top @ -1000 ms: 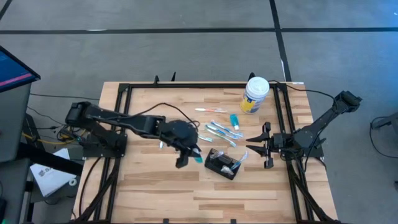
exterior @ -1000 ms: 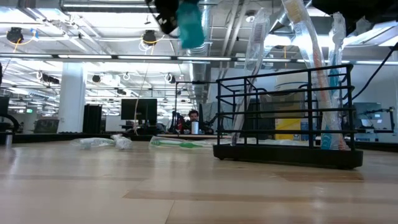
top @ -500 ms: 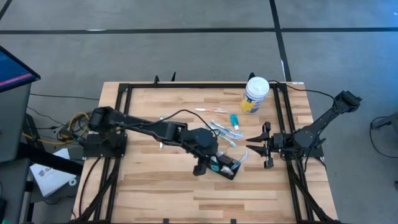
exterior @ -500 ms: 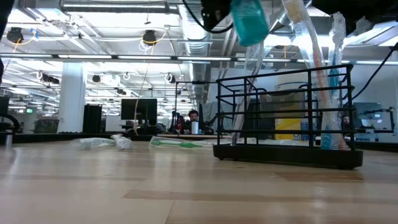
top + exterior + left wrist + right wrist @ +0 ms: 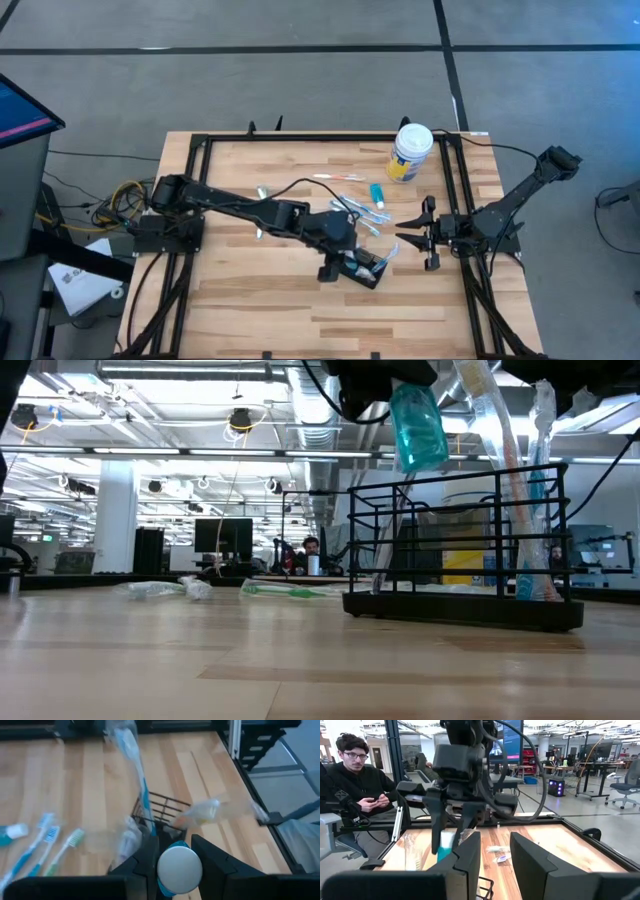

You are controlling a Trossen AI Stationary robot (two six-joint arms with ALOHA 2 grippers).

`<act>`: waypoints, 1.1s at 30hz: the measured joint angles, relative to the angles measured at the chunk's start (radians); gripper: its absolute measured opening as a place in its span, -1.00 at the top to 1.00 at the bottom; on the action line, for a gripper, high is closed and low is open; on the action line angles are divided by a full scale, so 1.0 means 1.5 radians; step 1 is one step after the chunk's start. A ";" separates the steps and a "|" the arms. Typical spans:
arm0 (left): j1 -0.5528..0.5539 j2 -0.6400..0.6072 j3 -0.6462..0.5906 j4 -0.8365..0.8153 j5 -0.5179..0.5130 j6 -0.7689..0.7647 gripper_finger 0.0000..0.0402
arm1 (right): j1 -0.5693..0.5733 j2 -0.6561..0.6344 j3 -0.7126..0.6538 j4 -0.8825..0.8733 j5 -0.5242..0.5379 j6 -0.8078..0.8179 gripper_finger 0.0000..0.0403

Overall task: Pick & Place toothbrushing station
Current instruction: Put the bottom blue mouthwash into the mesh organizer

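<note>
The left gripper (image 5: 333,266) hangs right over the near end of the toothbrushing station (image 5: 362,264), the black wire rack sitting mid-table, a little toward the right arm. Its fingers are closed partway around a small teal toothpaste tube (image 5: 416,426), white cap showing between them in the left wrist view. From the low view the tube dangles cap-up just above the rack's top rail, so I'd call this the placing step: the tube is carried and lined up, not yet in. The next move looks like a short, straight lowering into a free slot, clear of the wrapped toothbrushes (image 5: 500,450) already standing in the rack, then letting go.

A second ago that arm was well back toward the left, with the tube high and away from the rack; half a second ago it was nearly there; now it sits over the rack and the tube is lower.

The right gripper (image 5: 428,240) waits beside the rack near the table's right side, fingers parted and holding nothing, unmoved. More toothbrushes (image 5: 358,212) lie loose behind the rack, though whether they are wrapped I can't quite make out. The white-lidded tub (image 5: 410,152) stands at the far edge.
</note>
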 joint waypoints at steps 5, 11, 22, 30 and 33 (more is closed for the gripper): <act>0.000 0.010 0.000 0.007 -0.005 -0.001 0.56 | 0.000 0.000 0.000 0.001 0.000 0.000 0.52; -0.001 0.024 0.000 0.013 -0.034 -0.004 0.56 | 0.000 0.000 0.000 0.002 0.000 0.000 0.52; -0.007 0.050 -0.001 0.016 -0.036 -0.008 0.56 | 0.000 0.000 0.000 0.000 0.000 0.000 0.52; -0.017 0.062 -0.001 0.021 -0.045 -0.008 0.56 | 0.000 0.000 0.000 0.000 0.000 0.000 0.52; -0.019 0.062 -0.001 0.026 -0.045 -0.006 0.56 | 0.000 0.000 0.000 0.000 0.000 0.000 0.52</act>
